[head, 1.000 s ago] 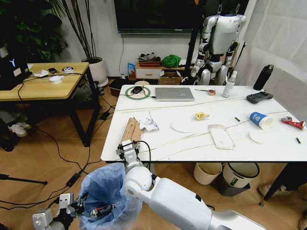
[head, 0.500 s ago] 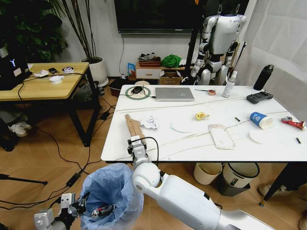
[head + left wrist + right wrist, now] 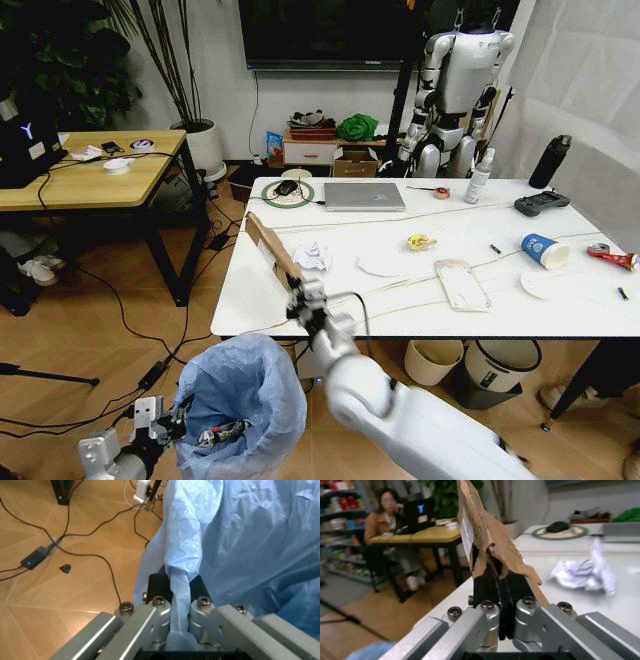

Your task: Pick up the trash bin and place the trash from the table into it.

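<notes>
The flattened cardboard [image 3: 272, 246] is clamped in the right claw [image 3: 303, 297] and held tilted above the surface's [image 3: 400, 300] left edge, near crumpled paper [image 3: 312, 256]. Below, the trash bin [image 3: 243, 400] is held by its bag, pinched in the left claw [image 3: 174, 594], over cable-strewn floor.

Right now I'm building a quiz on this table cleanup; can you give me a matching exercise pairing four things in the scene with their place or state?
Column one:
1. flattened cardboard
2. trash bin
3. blue paper cup
4. crumpled white paper

Column two:
A. lying on its side near the table's right end
B. held by its bag in the left tool
C. lifted off the table, clamped in the right tool
D. resting on the table near the laptop

Pairs: 1-C, 2-B, 3-A, 4-D
</notes>
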Motion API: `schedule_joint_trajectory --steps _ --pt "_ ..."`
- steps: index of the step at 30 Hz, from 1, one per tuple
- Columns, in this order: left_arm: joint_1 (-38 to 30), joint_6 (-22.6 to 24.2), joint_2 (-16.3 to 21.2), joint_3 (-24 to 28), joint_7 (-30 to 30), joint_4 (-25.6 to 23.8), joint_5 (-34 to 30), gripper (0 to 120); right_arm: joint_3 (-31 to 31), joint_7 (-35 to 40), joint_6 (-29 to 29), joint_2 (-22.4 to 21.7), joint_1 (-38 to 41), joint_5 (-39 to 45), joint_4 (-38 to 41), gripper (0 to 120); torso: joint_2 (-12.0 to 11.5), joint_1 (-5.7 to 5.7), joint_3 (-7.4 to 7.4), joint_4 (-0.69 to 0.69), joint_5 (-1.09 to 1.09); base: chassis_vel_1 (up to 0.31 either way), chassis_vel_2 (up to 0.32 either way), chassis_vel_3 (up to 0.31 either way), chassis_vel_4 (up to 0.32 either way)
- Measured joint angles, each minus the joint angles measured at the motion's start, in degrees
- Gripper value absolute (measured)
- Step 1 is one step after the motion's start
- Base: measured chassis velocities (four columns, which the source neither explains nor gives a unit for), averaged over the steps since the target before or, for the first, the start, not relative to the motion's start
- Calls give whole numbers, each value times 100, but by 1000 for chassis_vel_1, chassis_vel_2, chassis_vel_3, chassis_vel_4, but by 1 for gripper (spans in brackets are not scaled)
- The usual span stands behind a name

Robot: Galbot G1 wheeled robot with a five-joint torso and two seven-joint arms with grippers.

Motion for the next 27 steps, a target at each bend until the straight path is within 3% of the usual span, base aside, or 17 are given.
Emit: schedule_joint_trajectory --steps 9,27 --pt "-100 69 14 -88 -190 -90 -135 0 -566 -916 701 -392 -596 -369 158 0 0 0 0 0 -2 0 0 0 0" --pt "-174 147 -59 38 -273 -130 -184 0 -1265 -1004 845 94 -498 -698 -117 0 0 0 1 1 -2 0 0 0 0"
